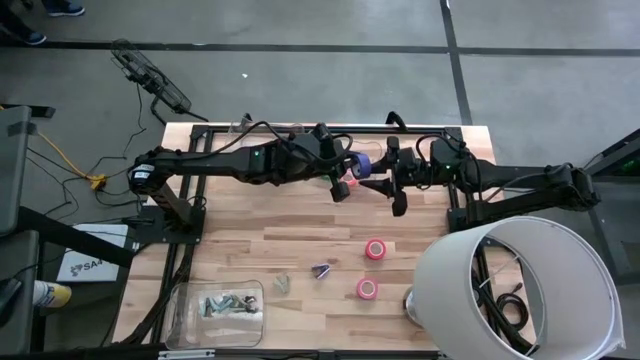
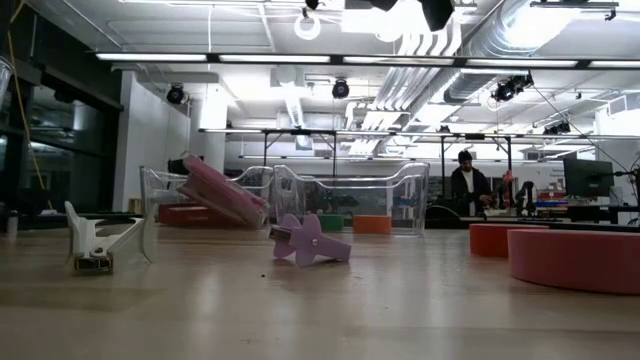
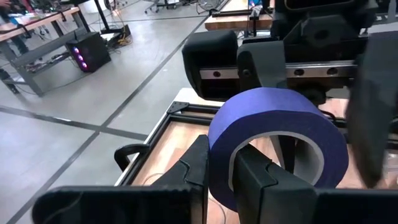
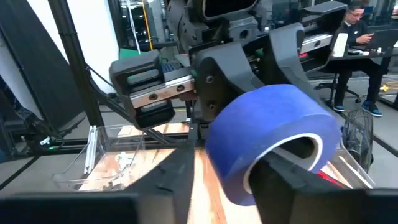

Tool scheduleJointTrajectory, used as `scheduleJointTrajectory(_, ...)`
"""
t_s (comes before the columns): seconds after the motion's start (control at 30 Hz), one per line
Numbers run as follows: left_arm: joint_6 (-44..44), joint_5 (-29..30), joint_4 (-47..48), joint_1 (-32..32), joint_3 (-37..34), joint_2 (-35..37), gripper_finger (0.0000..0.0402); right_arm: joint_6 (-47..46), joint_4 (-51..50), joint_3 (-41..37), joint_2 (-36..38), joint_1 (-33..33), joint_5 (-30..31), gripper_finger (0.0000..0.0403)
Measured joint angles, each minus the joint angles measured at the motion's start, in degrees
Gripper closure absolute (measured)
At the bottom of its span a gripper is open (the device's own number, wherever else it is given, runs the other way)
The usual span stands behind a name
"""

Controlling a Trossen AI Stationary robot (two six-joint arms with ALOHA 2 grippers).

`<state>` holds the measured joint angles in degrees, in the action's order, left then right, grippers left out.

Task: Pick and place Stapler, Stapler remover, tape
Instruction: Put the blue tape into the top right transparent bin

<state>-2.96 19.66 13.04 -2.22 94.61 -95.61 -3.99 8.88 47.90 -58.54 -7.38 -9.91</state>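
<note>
A purple tape roll (image 1: 362, 163) hangs high over the table's far middle, between my two grippers. My left gripper (image 3: 221, 177) comes from the table's left and is shut on it. My right gripper (image 4: 230, 180) faces it from the right, open. One of its fingers (image 4: 292, 180) is at the roll's hole and the other (image 4: 168, 177) is outside, a gap away from the roll (image 4: 267, 134). Two pink tape rolls (image 1: 375, 248) (image 1: 367, 288) lie flat on the table. A purple stapler remover (image 2: 310, 240) and a white one (image 2: 95, 245) lie near them. A pink stapler (image 2: 225, 197) leans tilted in a clear bin. My left gripper pinches the roll's wall (image 3: 219, 155), one finger (image 3: 264, 183) inside the hole and one (image 3: 189, 171) outside. The fingers come nearly level from the table's left. The roll is lifted clear of the table. My right gripper: I cannot tell whether its finger at the hole touches the roll.
A big white lampshade-like cylinder (image 1: 520, 290) stands at the near right corner. A clear tray (image 1: 215, 312) with small items lies at the near left. Clear bins (image 2: 350, 195) line the far edge. A person (image 2: 468, 185) sits in the room behind.
</note>
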Motion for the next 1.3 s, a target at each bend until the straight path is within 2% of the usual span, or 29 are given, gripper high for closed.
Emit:
scheduleJointTrajectory(0.23, 0.1, -1.3, 0.0, 0.0, 0.0, 0.0, 0.0366, 0.2, 0.2, 0.0, 0.0, 0.0, -0.4, 0.0362)
scheduleJointTrajectory(0.37, 0.2, -3.4, 0.0, 0.0, 0.0, 0.0, 0.0351, 0.2, 0.2, 0.0, 0.0, 0.0, -0.3, 0.0365)
scheduleJointTrajectory(0.53, 0.2, -3.1, 0.6, -0.1, 0.0, -0.1, 0.0329, -0.8, -0.1, 0.0, 0.0, -0.1, 0.7, 0.0365)
scheduleJointTrajectory(0.87, -2.0, -2.4, 1.0, -0.1, 0.0, -0.1, 0.0317, -2.0, -1.6, 0.0, 0.0, -0.1, 3.0, 0.0365)
scheduleJointTrajectory(0.97, -2.9, -2.3, 1.2, 0.0, 0.0, -0.1, 0.0291, -2.2, -2.2, 0.0, 0.0, -0.1, 3.5, 0.0365)
scheduleJointTrajectory(1.13, -3.1, -1.7, 3.2, 0.0, 0.0, 0.7, 0.0214, -2.7, -3.3, 0.0, 0.0, -0.1, 5.1, 0.0365)
scheduleJointTrajectory(1.3, -3.3, 5.5, 9.1, 0.0, 0.0, 2.7, 0.0149, -4.9, -5.8, 0.0, 0.0, -0.1, 10.2, 0.0365)
